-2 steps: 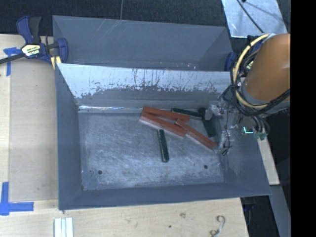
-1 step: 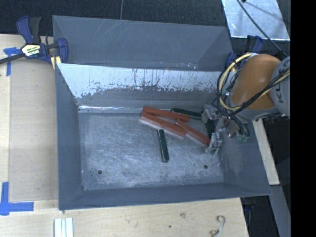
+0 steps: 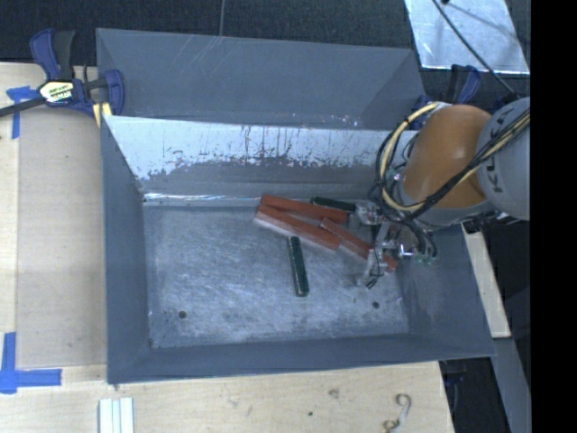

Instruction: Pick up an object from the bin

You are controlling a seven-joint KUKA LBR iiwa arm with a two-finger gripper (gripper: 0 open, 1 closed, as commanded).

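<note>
A grey metal bin [image 3: 270,354] is being viewed from above. The end effector [image 3: 375,262] is hanging low at the floor's 3 o'clock side, at the right end of several overlapping reddish-brown flat bars [image 3: 302,220]. A dark green marker-like cylinder [image 3: 298,266] is lying just at their 6 o'clock. Judging by the overlap, one bar end alone is best straddled squarely, clear of its neighbours. Whether the end effector is spread or pressed together cannot be told, as wrist cables [image 3: 393,165] are crowding it. A dark green thing [image 3: 335,204] at the bars' 12 o'clock is being partly hidden.
</note>
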